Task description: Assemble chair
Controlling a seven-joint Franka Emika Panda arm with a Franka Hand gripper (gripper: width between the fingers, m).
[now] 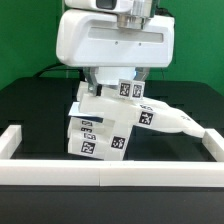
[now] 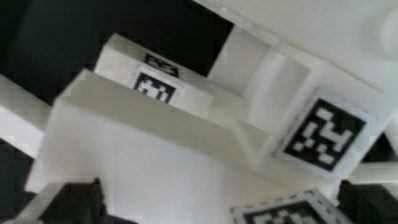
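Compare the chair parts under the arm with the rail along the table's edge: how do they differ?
The chair parts carry black-and-white square tags; the rail is plain. The chair parts pile up blocky in the middle of the table; the rail lies long and low across the exterior view's foreground. Both are white.

A matte black flat bench (image 1: 30, 110) carries everything. A long low white border rail (image 1: 110, 172) lies along its near edge and turns back at both sides. Mid-bench stands a cluster of white blocky plastic chair parts (image 1: 100, 135) bearing black-and-white square tags. One long white slab (image 1: 185, 122) slants from it toward the exterior view's right, near the rail.
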